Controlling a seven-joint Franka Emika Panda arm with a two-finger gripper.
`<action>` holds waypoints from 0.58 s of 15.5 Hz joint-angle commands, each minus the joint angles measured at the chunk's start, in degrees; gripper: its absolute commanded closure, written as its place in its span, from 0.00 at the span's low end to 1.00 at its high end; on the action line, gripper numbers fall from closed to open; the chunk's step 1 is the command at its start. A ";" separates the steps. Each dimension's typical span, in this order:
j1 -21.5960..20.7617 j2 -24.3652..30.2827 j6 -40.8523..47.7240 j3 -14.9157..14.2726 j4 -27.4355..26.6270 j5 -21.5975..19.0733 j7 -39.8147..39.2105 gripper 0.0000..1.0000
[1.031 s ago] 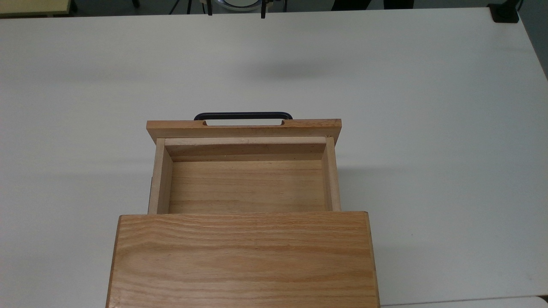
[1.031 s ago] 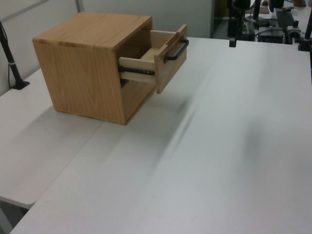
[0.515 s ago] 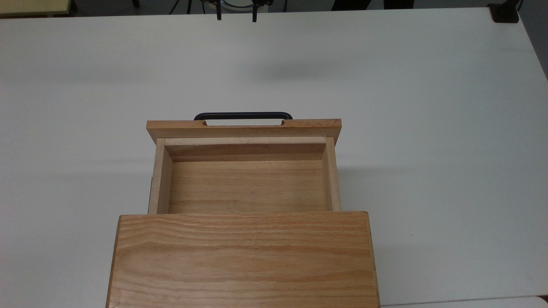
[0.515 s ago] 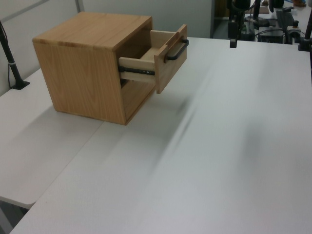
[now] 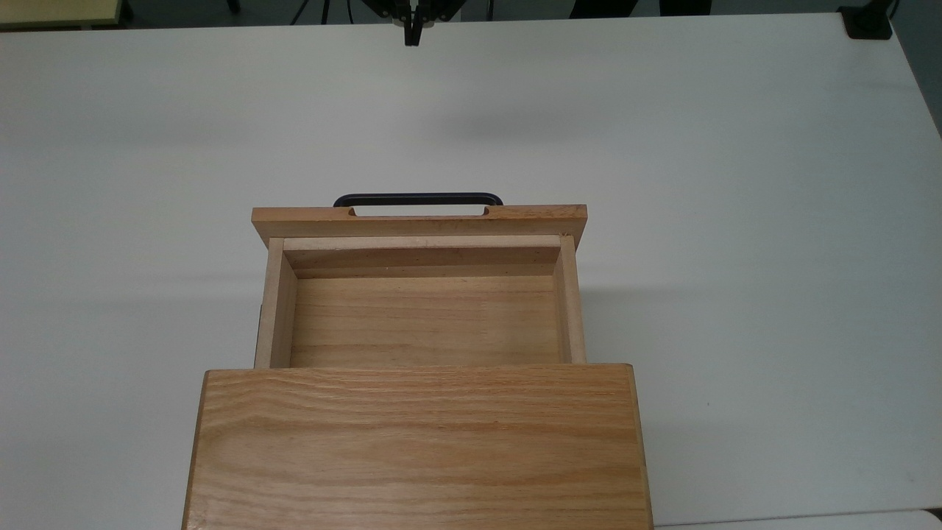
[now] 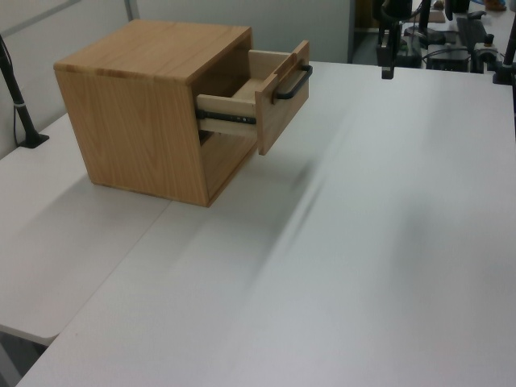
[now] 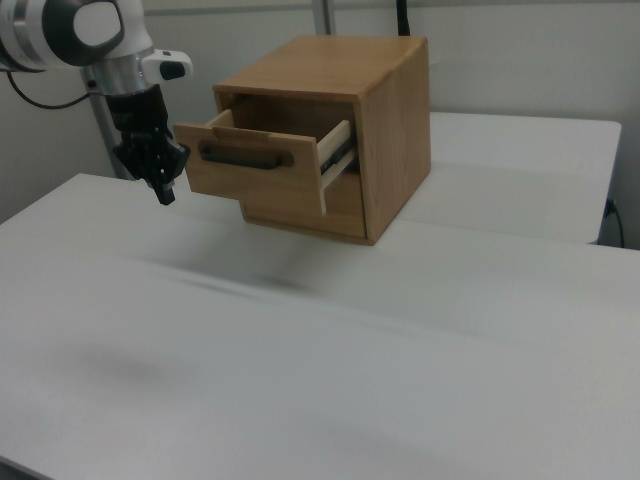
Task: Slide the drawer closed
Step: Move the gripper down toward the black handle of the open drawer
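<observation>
Wooden drawer (image 5: 419,294), one, open

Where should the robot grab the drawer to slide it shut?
Probably the black handle on the drawer front. The bar stands off the panel with a gap behind it, so the claw could come from the open table side facing the front. Pushing the flat panel would work too, since the drawer slides straight into the cabinet.
</observation>
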State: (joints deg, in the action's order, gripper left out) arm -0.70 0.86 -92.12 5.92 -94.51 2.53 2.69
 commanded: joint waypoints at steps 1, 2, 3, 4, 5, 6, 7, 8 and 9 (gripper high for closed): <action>0.62 -2.43 -3.59 0.15 1.08 -1.29 -4.89 1.00; 0.62 -3.14 -4.47 0.15 2.22 -1.30 -4.80 1.00; 0.53 -4.54 -4.91 0.15 3.10 -1.38 -4.54 1.00; 0.35 -6.20 -5.35 0.15 4.06 -1.38 -4.28 1.00; 0.26 -7.87 -5.96 0.24 5.47 -1.30 -4.01 1.00; 0.26 -9.54 -6.49 0.24 6.61 -1.21 -3.58 1.00; 0.26 -10.78 -7.63 0.32 7.67 -1.21 -2.96 1.00; 0.26 -11.92 -9.90 0.32 8.29 -1.21 -2.35 1.00; 0.26 -12.63 -12.80 0.32 8.29 -1.21 -1.47 1.00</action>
State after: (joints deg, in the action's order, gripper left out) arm -0.62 -7.49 -100.21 5.92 -90.09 2.41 -0.12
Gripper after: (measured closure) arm 0.991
